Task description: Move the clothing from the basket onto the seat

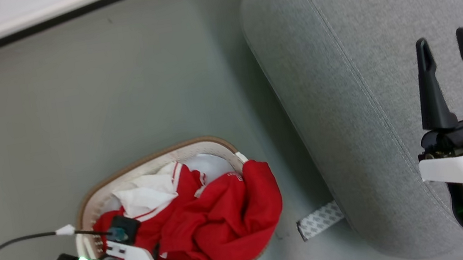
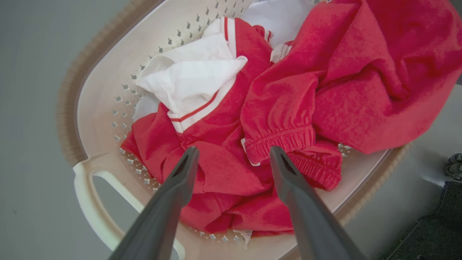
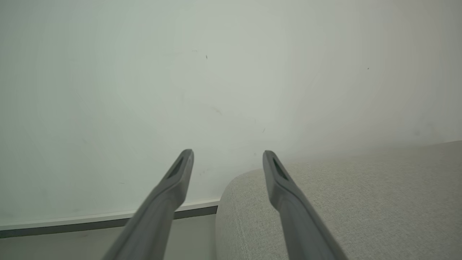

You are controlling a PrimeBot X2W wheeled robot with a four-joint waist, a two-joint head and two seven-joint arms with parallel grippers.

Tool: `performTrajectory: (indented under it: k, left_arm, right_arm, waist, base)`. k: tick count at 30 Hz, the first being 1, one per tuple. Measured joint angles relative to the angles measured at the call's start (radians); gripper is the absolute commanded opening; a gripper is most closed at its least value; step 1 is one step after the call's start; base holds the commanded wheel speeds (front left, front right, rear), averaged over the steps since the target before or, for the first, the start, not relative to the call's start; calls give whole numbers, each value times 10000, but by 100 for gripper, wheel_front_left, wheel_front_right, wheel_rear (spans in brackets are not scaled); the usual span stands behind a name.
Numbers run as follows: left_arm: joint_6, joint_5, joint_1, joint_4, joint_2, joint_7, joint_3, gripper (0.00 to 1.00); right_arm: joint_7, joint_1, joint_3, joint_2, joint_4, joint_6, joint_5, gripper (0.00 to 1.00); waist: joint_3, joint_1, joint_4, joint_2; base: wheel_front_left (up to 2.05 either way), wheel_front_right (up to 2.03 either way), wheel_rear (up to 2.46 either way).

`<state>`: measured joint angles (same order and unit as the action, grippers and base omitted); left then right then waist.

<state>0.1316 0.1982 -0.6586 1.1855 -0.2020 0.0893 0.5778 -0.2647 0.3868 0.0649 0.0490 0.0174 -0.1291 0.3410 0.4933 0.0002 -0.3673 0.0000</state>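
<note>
My left gripper (image 2: pixel 234 151) hangs spread over the crumpled red-and-white fabric clothing (image 2: pixel 288 104) in the oval cream perforated plastic basket (image 2: pixel 104 90). My right gripper (image 1: pixel 442 40), also spread, hovers over the light grey upholstered seat (image 1: pixel 334 18).

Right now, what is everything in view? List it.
clothing: heap, number unclear, red with white trim, in the basket, one fold over its rim
white cloth: one, white, basket's far side, under the clothing
basket: one, cream with brown rim, on the floor
seat: one, light grey, right of the basket
strip: one, grey patterned, floor at the seat's base
left gripper: one, dark, open over the clothing
right gripper: one, dark, open over the seat
</note>
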Motion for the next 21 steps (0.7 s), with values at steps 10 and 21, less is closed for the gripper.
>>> performTrajectory:
  k: [10, 21]
  left_arm:
    - [0, 194, -939, 447, -577, -531, 1507, 100]
    - [-2, 4, -1811, 639, -1170, -1335, 3825, 100]
  right_arm:
    - [0, 315, 96, 2, -382, 0, 332, 100]
    - [0, 616, 205, 2, -522, 0, 777, 100]
  waist:
    - [1228, -1, -448, 0]
    - [2397, -1, -830, 0]
  base:
    - [0, 0, 0]
    - [0, 0, 0]
